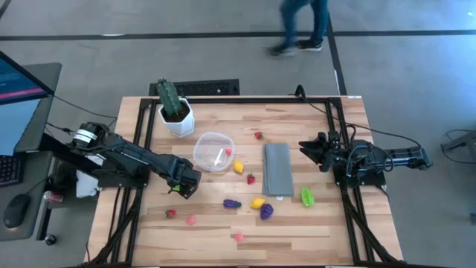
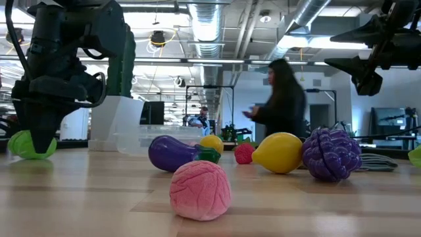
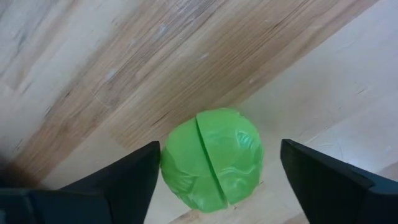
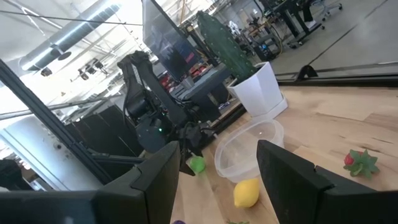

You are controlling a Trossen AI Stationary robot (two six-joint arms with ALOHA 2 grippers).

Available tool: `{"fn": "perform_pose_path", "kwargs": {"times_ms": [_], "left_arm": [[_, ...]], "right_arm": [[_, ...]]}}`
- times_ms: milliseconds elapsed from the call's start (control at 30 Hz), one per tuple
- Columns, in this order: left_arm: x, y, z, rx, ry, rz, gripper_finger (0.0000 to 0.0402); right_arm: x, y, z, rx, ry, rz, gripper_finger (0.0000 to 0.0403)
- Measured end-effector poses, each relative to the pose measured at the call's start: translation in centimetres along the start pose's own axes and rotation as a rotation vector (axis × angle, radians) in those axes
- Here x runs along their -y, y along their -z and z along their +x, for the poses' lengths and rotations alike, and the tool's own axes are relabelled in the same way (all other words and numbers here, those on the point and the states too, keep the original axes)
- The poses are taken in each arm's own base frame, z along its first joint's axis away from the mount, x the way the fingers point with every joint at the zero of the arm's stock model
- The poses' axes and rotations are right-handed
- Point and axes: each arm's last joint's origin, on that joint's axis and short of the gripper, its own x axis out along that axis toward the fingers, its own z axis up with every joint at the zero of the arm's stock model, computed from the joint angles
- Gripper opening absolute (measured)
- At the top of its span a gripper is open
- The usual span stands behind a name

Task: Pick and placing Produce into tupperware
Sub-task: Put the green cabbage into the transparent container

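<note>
My left hand (image 3: 217, 180) is down at the counter (image 1: 312, 227) with its two fingers spread wide on either side of a small round green piece of produce (image 3: 212, 159), a gap showing between the right finger and the toy, so nothing is gripped. From above, this hand (image 1: 184, 184) sits just beside the clear tupperware (image 1: 213, 151), on the side away from the white pot with the cactus (image 1: 175, 109). The tupperware stands upright with a pink piece (image 1: 220, 156) inside it. A yellow lemon (image 1: 238, 167) lies just beside its rim, and a red strawberry (image 1: 251, 179) lies between the lemon and the flat grey cloth (image 1: 278, 169). Nearer the front edge are a purple eggplant (image 1: 231, 202), a yellow piece (image 1: 256, 202) touching a purple bumpy one (image 1: 265, 211), and a green piece (image 1: 307, 196) beside the cloth's corner. Three small red and pink pieces lie apart toward the front-left. My right hand (image 1: 306, 148) hangs above the counter's right side, beyond the cloth, fingers apart and empty. A person (image 2: 279, 105) walks in the room behind.
</note>
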Motion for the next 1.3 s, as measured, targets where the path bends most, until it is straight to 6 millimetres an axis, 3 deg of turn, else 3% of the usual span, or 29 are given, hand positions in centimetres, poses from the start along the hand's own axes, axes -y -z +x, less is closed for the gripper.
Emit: {"fn": "perform_pose_path", "kwargs": {"times_ms": [267, 900, 1300], "left_arm": [[0.0, 0.0, 0.0, 0.0, 0.0, 0.0, 0.026], [0.2, 0.0, -0.1, -0.019, 0.023, 0.015, 0.0255], [2.6, -1.3, -3.9, 0.085, 0.126, 0.112, 0.0255]], "right_arm": [[0.0, 0.0, 0.0, 0.0, 0.0, 0.005, 0.0239], [0.0, 0.0, 0.0, 0.0, 0.0, 0.005, 0.0239], [0.0, 0.0, 0.0, 0.0, 0.0, 0.005, 0.0239]]}}
